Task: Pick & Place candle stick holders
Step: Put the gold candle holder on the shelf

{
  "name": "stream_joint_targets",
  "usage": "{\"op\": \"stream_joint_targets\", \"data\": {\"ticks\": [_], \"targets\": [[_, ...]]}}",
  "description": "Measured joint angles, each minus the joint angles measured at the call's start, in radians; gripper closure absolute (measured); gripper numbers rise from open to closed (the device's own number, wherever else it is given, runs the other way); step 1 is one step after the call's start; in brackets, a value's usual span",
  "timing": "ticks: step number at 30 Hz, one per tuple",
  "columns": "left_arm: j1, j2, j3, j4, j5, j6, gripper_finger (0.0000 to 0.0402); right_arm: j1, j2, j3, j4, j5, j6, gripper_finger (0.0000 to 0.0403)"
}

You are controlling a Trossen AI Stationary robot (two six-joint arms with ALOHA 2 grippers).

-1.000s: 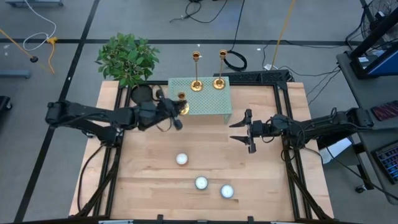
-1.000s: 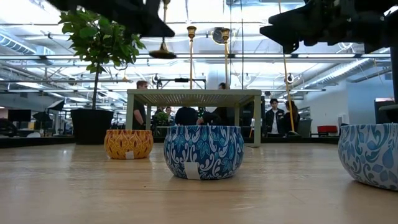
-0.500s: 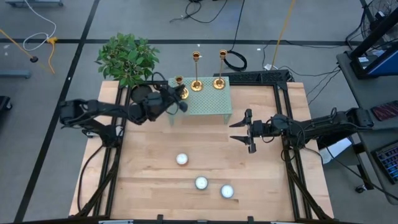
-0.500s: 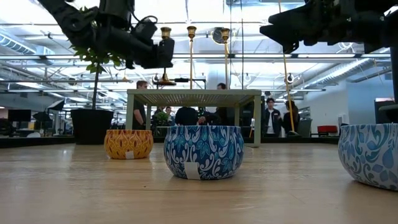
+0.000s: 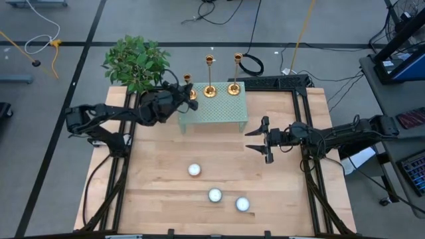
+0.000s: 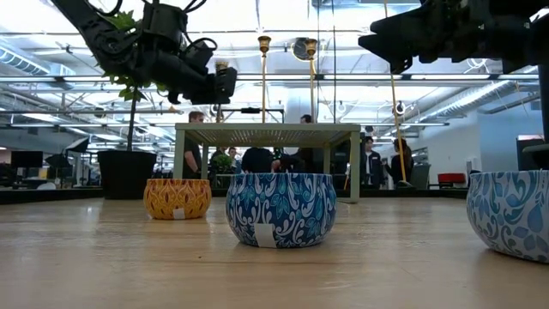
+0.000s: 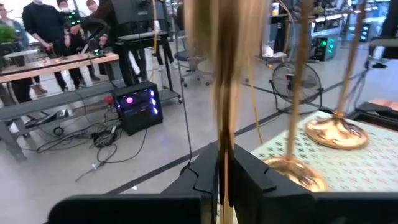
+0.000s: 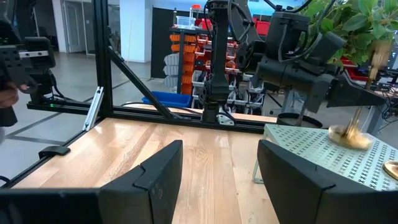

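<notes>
Three gold candle stick holders show at the green perforated stand (image 5: 216, 109). Two tall ones (image 5: 210, 91) (image 5: 234, 88) stand on their round bases on its far part. My left gripper (image 5: 180, 95) is shut on the shortest one (image 5: 188, 86) over the stand's far left corner. That holder also shows in the low view (image 6: 221, 65) and in the right wrist view (image 8: 349, 134). My right gripper (image 5: 255, 140) hangs open and empty above the table, right of the stand's near right corner. My left gripper pinches the short holder's thin stem (image 7: 224, 149) between its two fingers. The fingers lie level and come from the table's left, across the stem. The holder stands upright with its base (image 8: 348, 137) at the stand's top. I cannot tell whether the base touches the stand.
Three glowing tealights in patterned tins (image 5: 194, 170) (image 5: 214, 195) (image 5: 242, 204) sit on the table's near half. A potted plant (image 5: 136, 61) stands at the far left corner, close behind my left arm. People stand in the room beyond the table.
My left gripper has carried the short holder from the stand's near left side toward the table's far edge, and it is now beside the two tall holders. The holder has stayed upright in the hold.
</notes>
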Motion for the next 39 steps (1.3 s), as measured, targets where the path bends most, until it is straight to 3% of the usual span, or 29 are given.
{"op": "stream_joint_targets", "data": {"ticks": [8, 15, 25, 33, 39], "targets": [[0.048, -0.001, 0.001, -0.019, 0.094, -0.021, 0.0391, 0.000, 0.000, 0.000, -0.007, 0.000, 0.000, 0.0202], [0.051, 0.000, 0.001, -0.034, 0.089, -0.031, 0.0360, 0.000, 0.000, 0.000, -0.007, 0.000, 0.000, 0.0202], [0.077, 0.000, 0.001, -0.029, 0.092, -0.009, 0.0390, 0.000, 0.000, 0.000, -0.007, 0.000, 0.000, 0.0202], [0.077, 0.000, 0.000, -0.032, 0.105, -0.005, 0.0307, 0.000, 0.000, 0.000, -0.007, 0.000, 0.000, 0.0202], [0.074, 0.000, 0.000, -0.031, 0.106, 0.009, 0.0268, 0.000, 0.000, 0.000, -0.007, -0.001, 0.000, 0.0202]]}}
